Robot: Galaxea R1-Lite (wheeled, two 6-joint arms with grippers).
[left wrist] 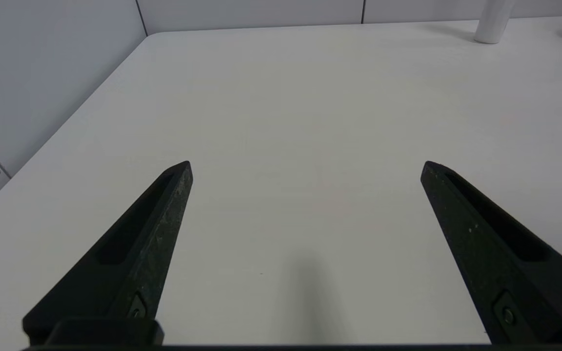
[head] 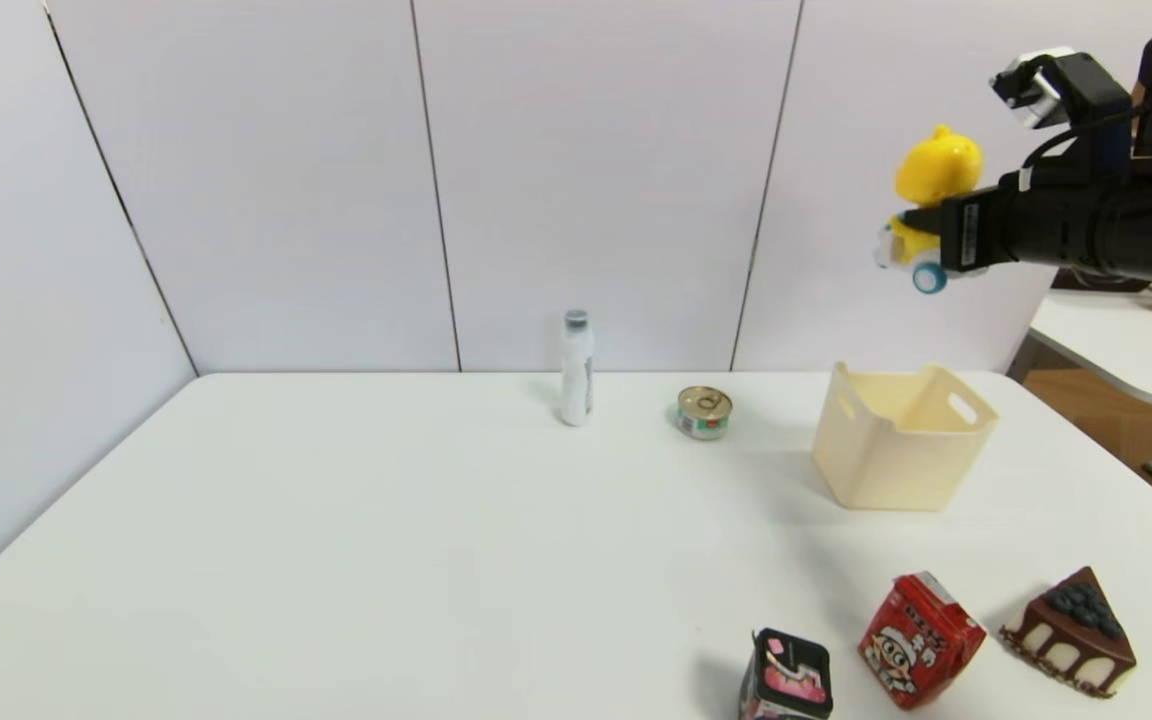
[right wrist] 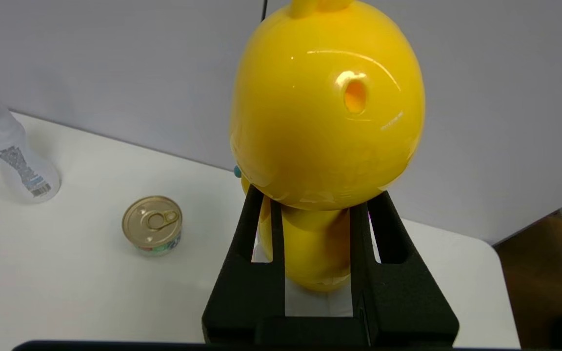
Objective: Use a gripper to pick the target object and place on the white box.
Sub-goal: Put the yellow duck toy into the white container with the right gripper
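While the white tabletop spreads broad under everything, the white box is the largest thing standing on it — a cream, tapered square tub with a cut-out handle slot in each of two facing walls, its mouth upward, toward the far right of the surface.

High above the box and slightly to its right hangs the right pincer, reaching in from the right edge of the head view on its black arm, roughly level. Its two black fingers are drawn in as far as the toy between them allows, clamped on the narrow yellow body of the target object just under its head.

That toy is a glossy yellow duck with a big rounded head, a small tuft on top and a little oval hole in the back of the skull. Below it shows the white cart with a blue wheel. It is well clear of the tabletop, carried in the air. Its long axis runs upright, head above cart; the back of the head faces the wrist camera, so the face looks away from the pincer.

The left pincer sits low over the near left of the tabletop, fingers spread wide, holding nothing.

Smaller things: a white bottle upright near the far wall, a cake-slice toy, a red carton and a black-pink carton along the near edge — and a small tin between bottle and box.
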